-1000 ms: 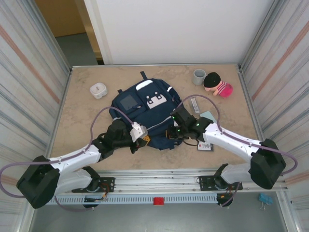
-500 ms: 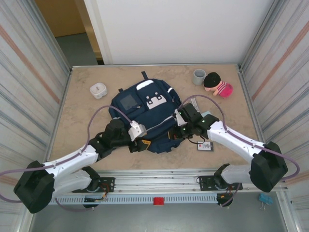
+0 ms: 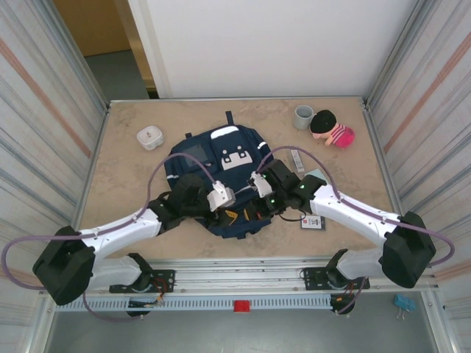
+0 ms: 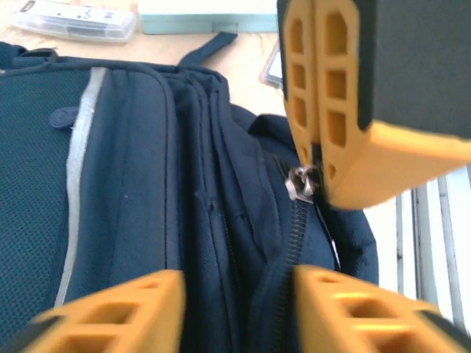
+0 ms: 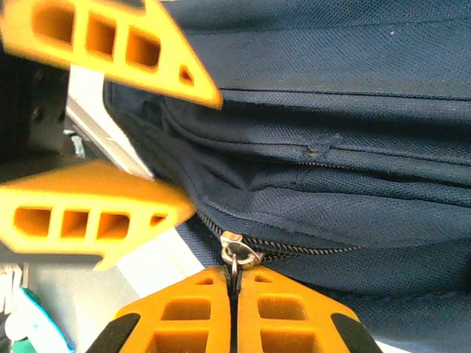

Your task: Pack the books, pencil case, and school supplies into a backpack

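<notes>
The backpack (image 3: 210, 165) has shifted slightly. Its zipper pull (image 5: 237, 250) is pinched by the right gripper (image 5: 234, 285), the left gripper (image 4: 235, 294) is spread astride the fabric, and unzipping is judged underway.

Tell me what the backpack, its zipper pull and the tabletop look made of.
The backpack: navy woven fabric, likely nylon or polyester; fine weave shows, matte. The zipper pull: metal, silvery glint. The tabletop: beige mottled, stone-look surface, perhaps laminate.

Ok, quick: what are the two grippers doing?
Left gripper: fingers apart astride navy blue fabric backpack; grip cannot be told.
Right gripper: closed on the small silver metal zipper pull.
</notes>
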